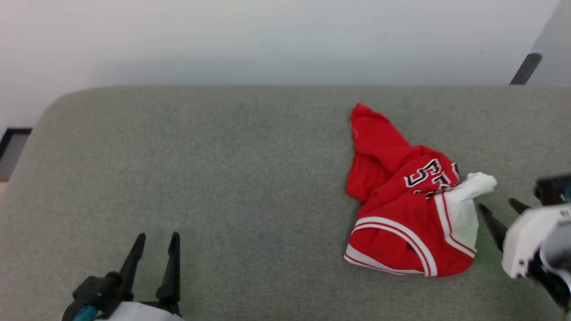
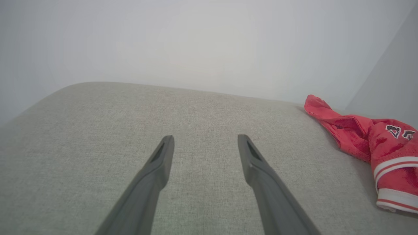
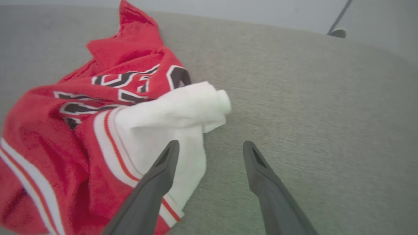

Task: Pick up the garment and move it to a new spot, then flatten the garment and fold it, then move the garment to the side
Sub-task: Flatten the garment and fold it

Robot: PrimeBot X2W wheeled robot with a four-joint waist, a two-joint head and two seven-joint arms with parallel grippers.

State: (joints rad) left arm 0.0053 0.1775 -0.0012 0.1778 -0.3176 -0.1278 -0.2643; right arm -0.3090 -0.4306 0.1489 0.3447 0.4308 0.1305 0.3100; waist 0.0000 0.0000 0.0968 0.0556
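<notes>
- Approaching the garment is judged to be the step in hand: the first pick-up is not yet made, and nothing is held by either gripper.
- The right gripper is seen with its jaws spread wide and empty. Its fingertips are pointed at the white sleeve, which lies just ahead of the tips and to one side of them.
- In the right wrist view, one finger is seen across the sleeve's edge. Part of the sleeve shows in the gap between the jaws, and the other finger is placed over the bare grey cushion. No cloth is touched.
- The garment is found crumpled in a heap, with the red body bunched and the black lettering partly folded under. Most of it lies on the sleeve side of the right jaws, and part of the white sleeve shows between them.
- The left gripper is likewise held wide open and empty over bare cushion. The garment lies well apart from its jaws, off towards the right gripper's side.
- For the next move, the right jaws need to be shifted sideways towards the heap, so that a fold of sleeve or body is brought into the gap.
- The jaws then need to be lowered and closed on enough layers for a firm hold, since a thin edge is judged likely to slip.
- The open cushion ahead of the left jaws is judged a suitable new spot.
</notes>
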